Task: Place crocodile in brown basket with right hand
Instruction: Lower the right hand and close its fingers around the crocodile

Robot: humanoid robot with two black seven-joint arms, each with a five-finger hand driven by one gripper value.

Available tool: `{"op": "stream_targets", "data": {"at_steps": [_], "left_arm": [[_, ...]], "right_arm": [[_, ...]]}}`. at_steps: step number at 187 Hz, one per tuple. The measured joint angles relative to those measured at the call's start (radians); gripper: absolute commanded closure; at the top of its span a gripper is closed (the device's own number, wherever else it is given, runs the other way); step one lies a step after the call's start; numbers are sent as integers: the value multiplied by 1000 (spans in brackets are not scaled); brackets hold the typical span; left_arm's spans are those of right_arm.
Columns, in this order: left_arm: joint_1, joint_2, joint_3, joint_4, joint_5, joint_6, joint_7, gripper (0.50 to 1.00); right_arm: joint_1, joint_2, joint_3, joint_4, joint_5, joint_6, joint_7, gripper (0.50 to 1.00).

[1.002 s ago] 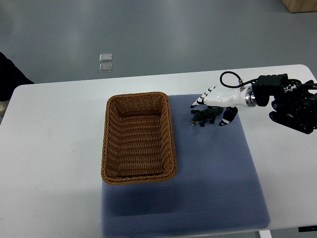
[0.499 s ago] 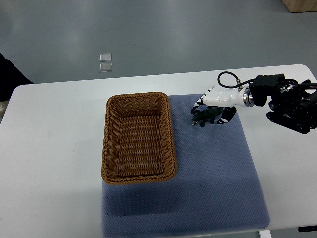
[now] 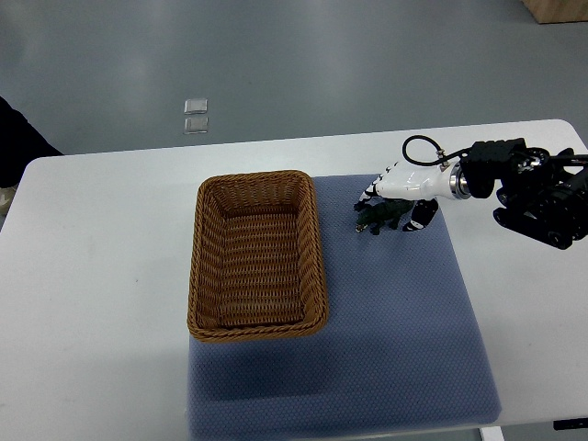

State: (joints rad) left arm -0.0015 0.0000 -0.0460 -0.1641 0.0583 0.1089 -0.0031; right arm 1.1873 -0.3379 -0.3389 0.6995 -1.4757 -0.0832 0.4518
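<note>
- There is one brown basket [image 3: 257, 326], one crocodile [image 3: 380, 217], one blue mat [image 3: 395, 322] and one robot hand to see, the right hand [image 3: 407, 184].
- Two small see-through squares [image 3: 196, 115] lie on the floor [image 3: 322, 64], one just behind the other.
- The table [image 3: 101, 276] is white with round corners. The blue mat lies flat on it and reaches the near edge.
- The basket stands on the table with all of it over the left side of the mat. Nothing is inside it.
- The floor is smooth and grey. A corner of a wooden box [image 3: 556, 9] shows at the top right. Something dark [image 3: 14, 138] pokes in at the left edge; I cannot tell what it is.
- The crocodile is a small dark green toy with short legs. Its head points left, toward the basket.
- The crocodile is on the mat near the far edge, to the right of the basket and apart from it.
- The right hand is white and sits on a black arm [image 3: 537, 188] that comes in from the right. A black cable [image 3: 423, 142] loops above the wrist.
- Its fingers [image 3: 371, 190] bend down on the far side of the crocodile and its thumb [image 3: 419, 219] is on the near side by the tail. The hand looks like it is closing around the crocodile.
</note>
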Motion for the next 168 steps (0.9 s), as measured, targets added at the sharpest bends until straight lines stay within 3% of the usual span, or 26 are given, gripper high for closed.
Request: {"op": "stream_targets", "data": {"at_steps": [74, 121, 168], "left_arm": [[0, 0, 0, 0, 0, 0, 0, 500], [0, 0, 0, 0, 0, 0, 0, 500], [0, 0, 0, 0, 0, 0, 0, 500]], "right_arm": [[0, 0, -3, 0, -21, 0, 8, 671], [-1, 6, -4, 0, -32, 3, 4, 769], [-4, 7, -5, -2, -44, 3, 0, 810]]}}
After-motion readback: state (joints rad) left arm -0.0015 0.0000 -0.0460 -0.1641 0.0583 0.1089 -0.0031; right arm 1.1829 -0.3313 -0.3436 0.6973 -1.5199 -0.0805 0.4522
